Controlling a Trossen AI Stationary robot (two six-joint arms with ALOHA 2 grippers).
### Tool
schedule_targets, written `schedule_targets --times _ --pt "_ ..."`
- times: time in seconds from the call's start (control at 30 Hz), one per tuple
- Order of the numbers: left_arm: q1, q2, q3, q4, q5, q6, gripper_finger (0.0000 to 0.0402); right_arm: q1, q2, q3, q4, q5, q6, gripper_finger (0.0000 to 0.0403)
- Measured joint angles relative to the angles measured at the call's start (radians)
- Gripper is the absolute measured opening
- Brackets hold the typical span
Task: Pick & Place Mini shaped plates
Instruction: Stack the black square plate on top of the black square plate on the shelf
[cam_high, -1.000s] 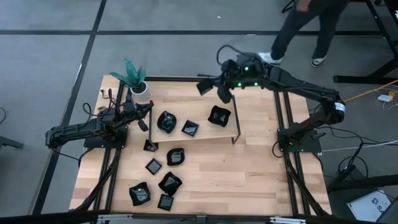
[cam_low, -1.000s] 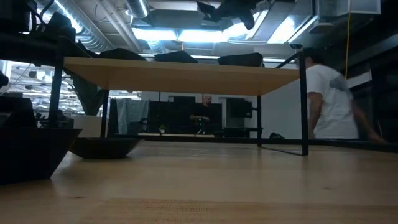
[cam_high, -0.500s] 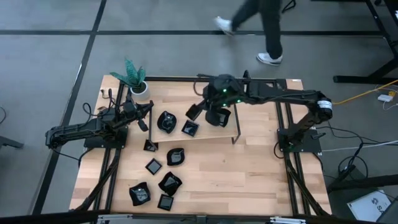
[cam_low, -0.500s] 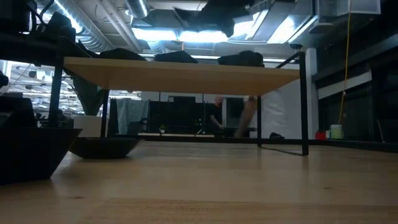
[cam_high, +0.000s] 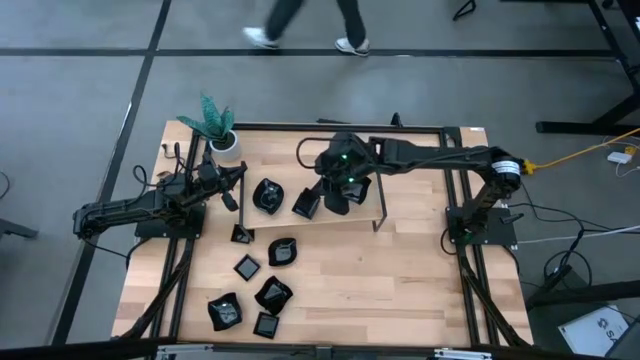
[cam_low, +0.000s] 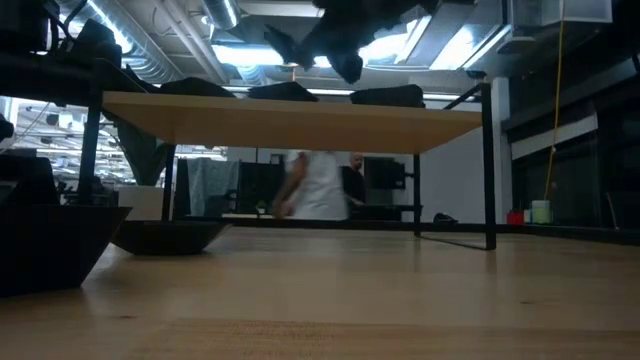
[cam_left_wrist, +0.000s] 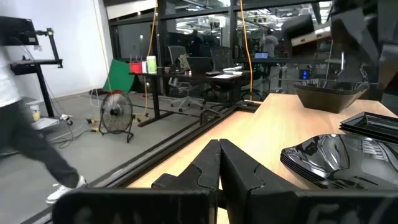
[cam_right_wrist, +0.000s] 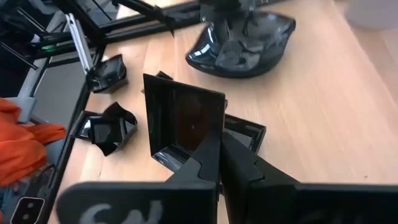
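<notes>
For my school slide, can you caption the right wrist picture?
Right pincer holds a square black plate above the raised wooden shelf.

This is a robotics lab or workshop: exposed ceiling ducts (cam_low: 150, 55) and strip lights overhead, glass partitions, office chairs (cam_left_wrist: 219, 62) at desks, a floor fan (cam_left_wrist: 116, 111), a grey concrete floor (cam_high: 80, 90), and a person (cam_low: 315, 185) walking past the wooden table (cam_high: 400, 260).

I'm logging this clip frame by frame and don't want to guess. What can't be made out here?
- High view: the plate on the shelf beneath the right gripper is hidden by the arm.
- Low view: the plates on the shelf show only as dark humps.
- Left gripper: parked, fingers together.
- Person: blurred.
</notes>
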Motion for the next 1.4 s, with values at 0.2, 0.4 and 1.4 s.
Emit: schedule_targets --times 0.2,0.4,1.4 --pt "0.0 0.0 0.0 0.0 0.0 0.0 0.0004 0.0 0.029 0.0 0.0 -0.001 0.047 0.0005" --pt "0.0 0.0 0.0 0.0 0.0 0.0 0.0004 0.0 0.031 0.0 -0.009 -0.001 0.07 0.0005" --pt "0.0 0.0 0.0 0.0 0.0 0.0 0.0004 0.0 0.031 0.0 -0.062 0.001 0.065 0.0035"
